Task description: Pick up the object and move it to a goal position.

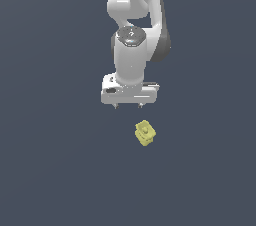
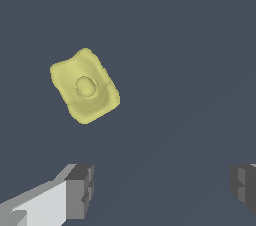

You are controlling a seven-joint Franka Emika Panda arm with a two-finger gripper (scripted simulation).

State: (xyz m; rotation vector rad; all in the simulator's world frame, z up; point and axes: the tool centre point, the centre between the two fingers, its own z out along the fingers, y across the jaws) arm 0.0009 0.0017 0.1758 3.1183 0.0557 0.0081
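Note:
The object (image 1: pixel 145 133) is a small pale-yellow blocky piece with a raised knob on its upper face. It lies on the dark grey floor, just below the gripper in the exterior view and slightly toward that view's right. In the wrist view the object (image 2: pixel 85 86) shows whole, clear of the fingers. My white gripper (image 1: pixel 128 106) hangs above the floor with its jaws wide open and nothing between them. Its two dark fingertips (image 2: pixel 80 190) show far apart in the wrist view, and the gripper (image 2: pixel 162 187) is empty.
The dark grey floor (image 1: pixel 50 170) surrounds the object on all sides. The white arm (image 1: pixel 134 30) rises behind the gripper toward the top of the exterior view.

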